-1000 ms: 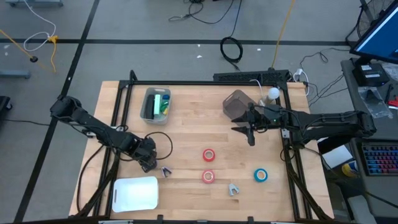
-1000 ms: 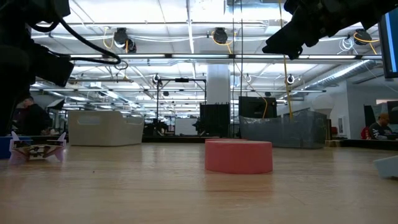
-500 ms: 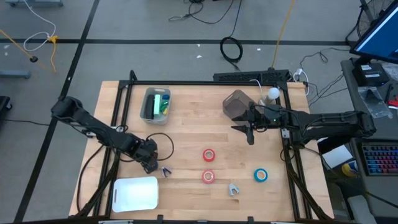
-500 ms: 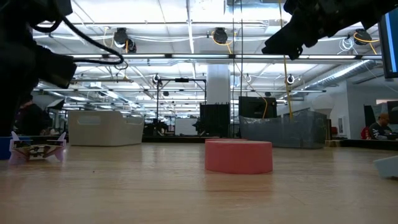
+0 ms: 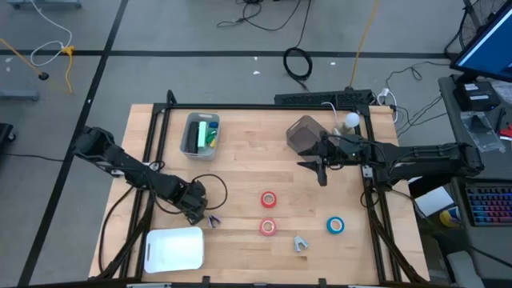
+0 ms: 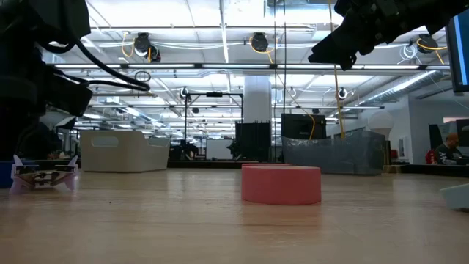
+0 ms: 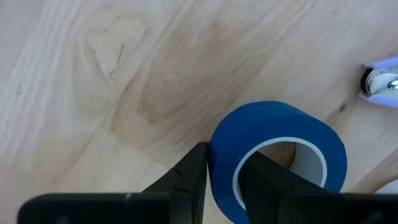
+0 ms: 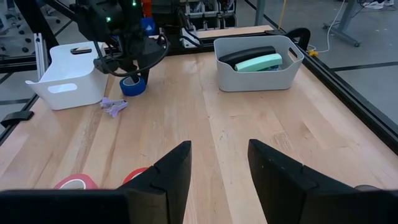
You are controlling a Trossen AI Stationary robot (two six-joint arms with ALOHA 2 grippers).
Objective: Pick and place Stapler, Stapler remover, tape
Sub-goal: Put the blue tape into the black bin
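The left gripper [image 7: 222, 180] pinches the wall of a blue tape roll [image 7: 273, 155] on the table's [image 5: 240, 164] 8 o'clock side, with a purple stapler remover [image 5: 213, 220] just beside it at 4 o'clock. The right gripper [image 8: 217, 168], fingers spread, hangs toward 2 o'clock.

wooden table [image 5: 256, 152] bearing tape rolls [image 5: 269, 199], bins [image 5: 199, 134]
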